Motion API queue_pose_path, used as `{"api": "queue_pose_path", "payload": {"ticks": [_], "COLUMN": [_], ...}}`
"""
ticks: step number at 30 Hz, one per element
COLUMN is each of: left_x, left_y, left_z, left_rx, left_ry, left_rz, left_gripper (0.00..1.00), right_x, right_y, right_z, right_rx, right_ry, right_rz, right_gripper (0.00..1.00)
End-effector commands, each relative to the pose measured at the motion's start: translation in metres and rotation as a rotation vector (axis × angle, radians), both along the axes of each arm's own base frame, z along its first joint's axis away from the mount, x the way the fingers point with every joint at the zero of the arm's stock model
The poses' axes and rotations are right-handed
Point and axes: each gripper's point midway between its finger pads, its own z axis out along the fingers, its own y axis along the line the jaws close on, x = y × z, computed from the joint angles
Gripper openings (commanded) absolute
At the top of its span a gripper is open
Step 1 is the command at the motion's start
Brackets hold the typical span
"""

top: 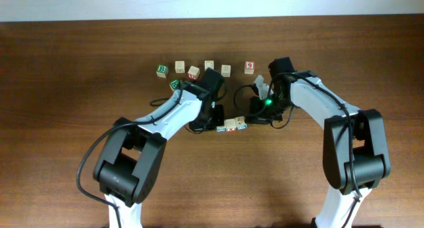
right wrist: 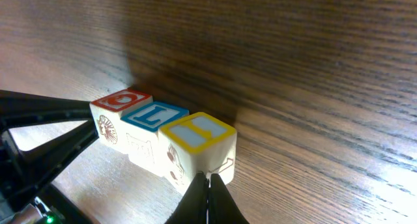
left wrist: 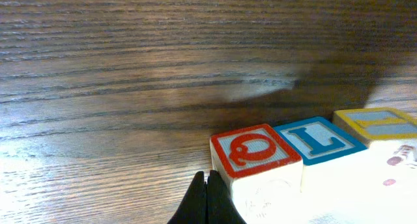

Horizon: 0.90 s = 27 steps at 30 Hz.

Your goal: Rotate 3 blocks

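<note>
From overhead, we see three blocks (top: pixel 231 125) lying in a tight row on the brown wooden desk (top: pixel 66 69), near its middle. The left arm (top: pixel 175 112) reaches in to the row's left end and the right arm (top: pixel 318 99) to its right end; from here their tips are too dark and small to judge. A scatter of loose cubes (top: pixel 193 72) sits well behind the row, among them one with a green B (top: pixel 161 71) and one with a red 9 (top: pixel 249 67). In the left wrist view, we find the left claw (left wrist: pixel 207 199) with its fingers pressed together and holding nothing, its tip just at the near corner of the Q block (left wrist: pixel 255 152), though we cannot say whether it touches. The Q block, framed in red, touches the blue-framed L block (left wrist: pixel 319 139), and next comes the yellow-framed block (left wrist: pixel 378 123). In the right wrist view, the right claw (right wrist: pixel 208 199) is likewise closed on nothing, its tip right at the lower near corner of the yellow-framed block (right wrist: pixel 195 136), with the other two blocks lined up beyond it and the left arm's dark shape at the far end.
</note>
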Motion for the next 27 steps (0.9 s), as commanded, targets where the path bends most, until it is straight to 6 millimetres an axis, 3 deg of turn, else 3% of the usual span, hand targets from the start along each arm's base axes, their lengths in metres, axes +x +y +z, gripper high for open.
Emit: {"api": "queue_pose_path", "payload": {"ticks": [1,5,9,16,27], "left_x": [0.004,0.005,0.000,-0.003,-0.001], "left_y": [-0.007,0.002,-0.006,-0.005,-0.006], "left_z": [0.007,0.007,0.011,0.010,0.011], "left_rx": [-0.110,-0.113,-0.168,-0.165,-0.168], "left_ry": [0.052,0.063,0.062,0.078,0.069], "left_rz": [0.034,0.034,-0.057,-0.057,-0.056], "left_gripper": [0.00,0.00,0.00,0.00,0.00], "right_x": [-0.003,-0.002,0.000,0.000,-0.007], "right_y": [-0.002,-0.005,-0.006,-0.013,-0.007], "right_z": [-0.009,-0.011,-0.012,-0.012,-0.020], "right_rx": [-0.039,-0.057,-0.061,-0.054,0.008], "right_ry": [0.035,0.037,0.028,0.041,0.083], "right_rz": [-0.034,-0.045,-0.048,-0.064,-0.042], "right_gripper": [0.04,0.04,0.04,0.04,0.04]}}
